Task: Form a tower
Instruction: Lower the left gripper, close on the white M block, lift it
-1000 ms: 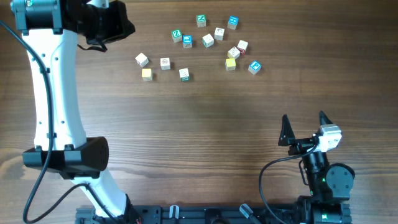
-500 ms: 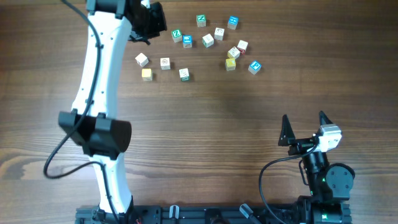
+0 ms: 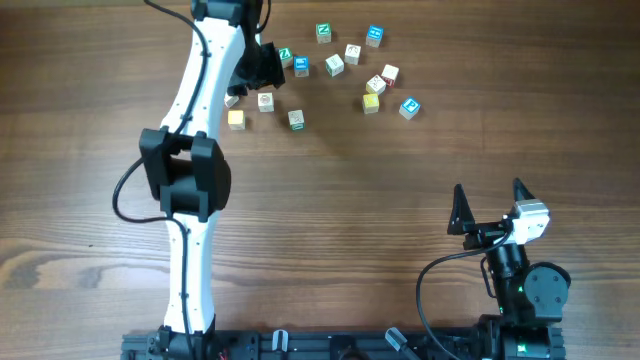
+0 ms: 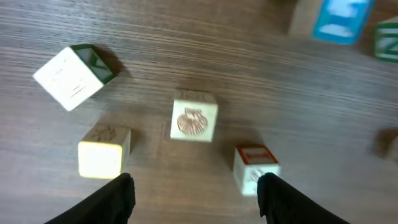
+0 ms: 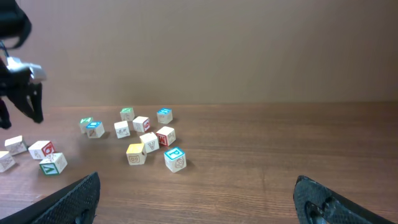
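Small wooden letter cubes [image 3: 334, 65] scattered loose, one layer; blue-faced cube [image 3: 409, 107] at cluster's right edge.

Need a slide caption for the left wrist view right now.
Left gripper open, shell cube just ahead, yellow cube to its left, red-marked cube to its right; nothing stacked in view.

Robot test bench, laboratory type: a white arm [image 3: 196, 90] and a black arm [image 3: 525, 290] mounted on a black rail [image 3: 330, 346] at the near edge of a wood-grain counter [image 3: 350, 200]. Loose cabling [image 3: 419, 290]; plain brown backdrop [image 5: 217, 50] on the far side.
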`<action>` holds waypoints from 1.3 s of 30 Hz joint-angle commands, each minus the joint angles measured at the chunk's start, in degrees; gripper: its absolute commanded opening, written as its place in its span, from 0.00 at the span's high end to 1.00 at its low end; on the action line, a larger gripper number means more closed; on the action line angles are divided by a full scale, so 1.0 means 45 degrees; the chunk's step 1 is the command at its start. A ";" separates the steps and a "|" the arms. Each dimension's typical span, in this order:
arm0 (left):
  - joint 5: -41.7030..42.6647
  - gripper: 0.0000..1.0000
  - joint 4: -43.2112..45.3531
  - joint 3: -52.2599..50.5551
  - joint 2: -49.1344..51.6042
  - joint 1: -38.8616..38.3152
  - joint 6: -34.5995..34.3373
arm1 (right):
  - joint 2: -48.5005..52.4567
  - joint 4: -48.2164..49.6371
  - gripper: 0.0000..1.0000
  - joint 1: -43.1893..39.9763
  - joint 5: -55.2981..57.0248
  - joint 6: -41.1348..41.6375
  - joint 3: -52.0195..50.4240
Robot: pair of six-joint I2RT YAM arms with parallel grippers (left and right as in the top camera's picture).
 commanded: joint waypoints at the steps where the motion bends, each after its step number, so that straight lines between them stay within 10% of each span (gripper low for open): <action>1: -0.0316 0.35 0.0248 0.0058 0.0845 -0.0010 0.0063 | -0.0078 0.0053 0.00 0.0029 0.0233 -0.0083 -0.0015; 22: -0.0321 0.60 0.2186 -0.1311 0.1418 -0.0005 0.0068 | -0.0078 0.0053 0.00 0.0029 0.0233 -0.0083 -0.0015; 39: -0.0704 0.54 0.2093 -0.1307 0.1030 -0.0005 0.1418 | -0.0078 0.0053 0.00 0.0029 0.0233 -0.0087 -0.0015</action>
